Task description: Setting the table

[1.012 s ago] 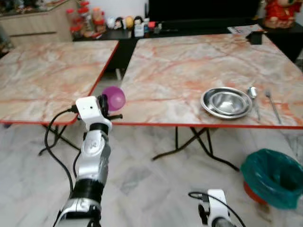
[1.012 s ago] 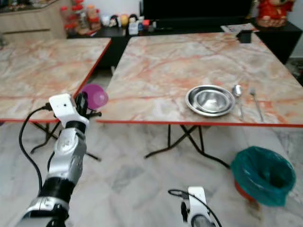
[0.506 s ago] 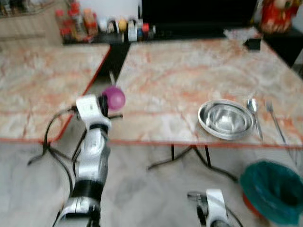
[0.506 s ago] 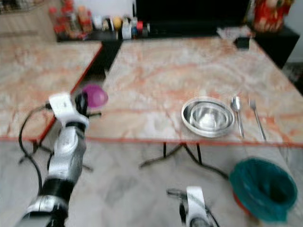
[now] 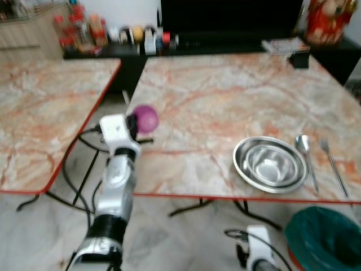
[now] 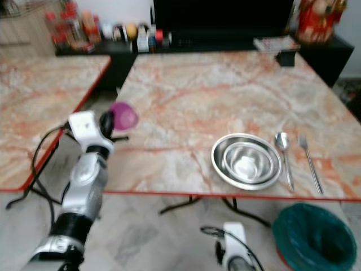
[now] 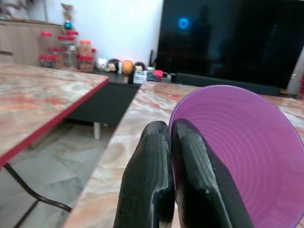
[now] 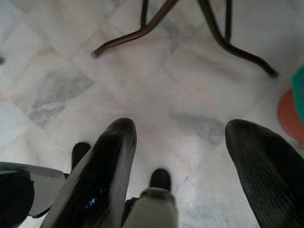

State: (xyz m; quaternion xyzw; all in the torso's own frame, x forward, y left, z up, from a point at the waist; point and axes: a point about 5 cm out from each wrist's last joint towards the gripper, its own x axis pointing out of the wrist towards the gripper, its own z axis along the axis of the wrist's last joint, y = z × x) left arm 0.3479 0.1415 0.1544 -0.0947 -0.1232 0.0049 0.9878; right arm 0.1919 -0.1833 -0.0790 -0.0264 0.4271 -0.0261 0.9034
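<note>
Left hand (image 5: 137, 119), mid-left of frame, is pinched on the rim of a purple cup (image 5: 146, 118) hanging over the bench (image 5: 214, 96) edge. Thin grip, so it could slip or tip on landing. Steel bowl (image 5: 269, 164) lower right looks empty, spoon (image 5: 305, 149) and fork (image 5: 331, 162) beside it. Right hand (image 8: 178, 171) hangs spread at the bottom.
</note>
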